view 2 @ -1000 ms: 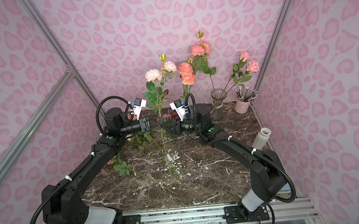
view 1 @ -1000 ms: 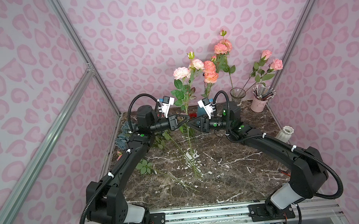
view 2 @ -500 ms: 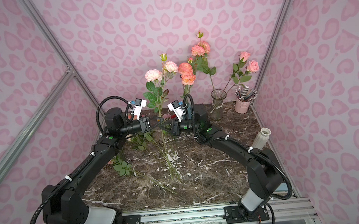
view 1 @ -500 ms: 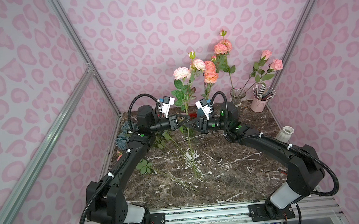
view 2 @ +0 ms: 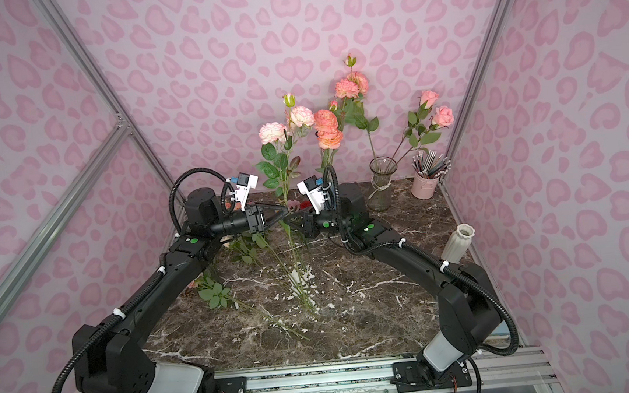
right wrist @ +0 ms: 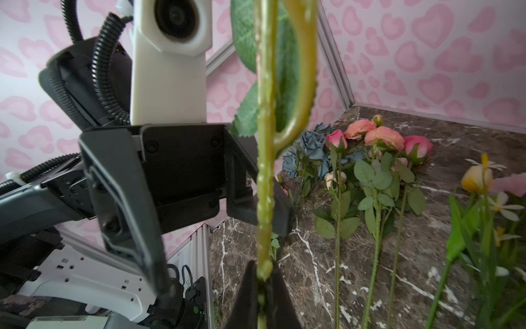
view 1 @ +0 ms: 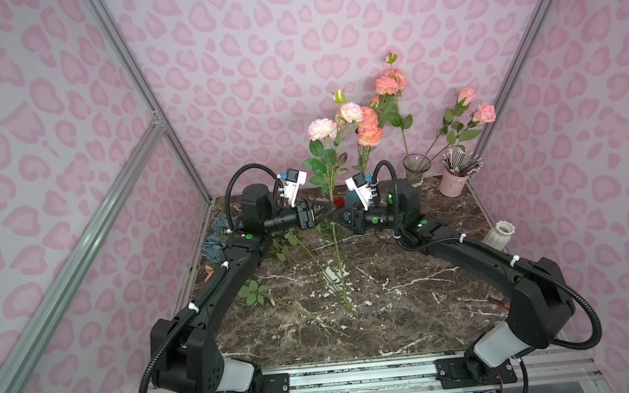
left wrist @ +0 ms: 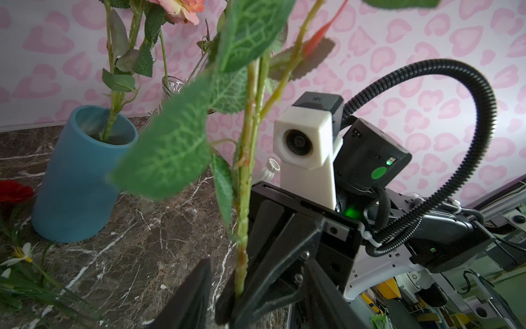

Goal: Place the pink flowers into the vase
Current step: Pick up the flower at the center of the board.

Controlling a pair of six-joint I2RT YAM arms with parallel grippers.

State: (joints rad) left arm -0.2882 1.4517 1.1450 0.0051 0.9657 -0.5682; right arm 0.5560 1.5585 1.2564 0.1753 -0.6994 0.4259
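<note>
A handover is judged in hand: the flower (view 2: pixel 285 184) is held upright above the table (view 2: pixel 371 308), clamped by the right gripper (view 2: pixel 288 219); the left gripper (view 2: pixel 285 210) stands parted around its stem. Next, the left must be drawn clear before the vase (view 2: pixel 380 178) is approached.

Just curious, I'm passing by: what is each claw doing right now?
Left gripper: open, its jaws on either side of the pink flower stem.
Right gripper: shut on that stem.
</note>
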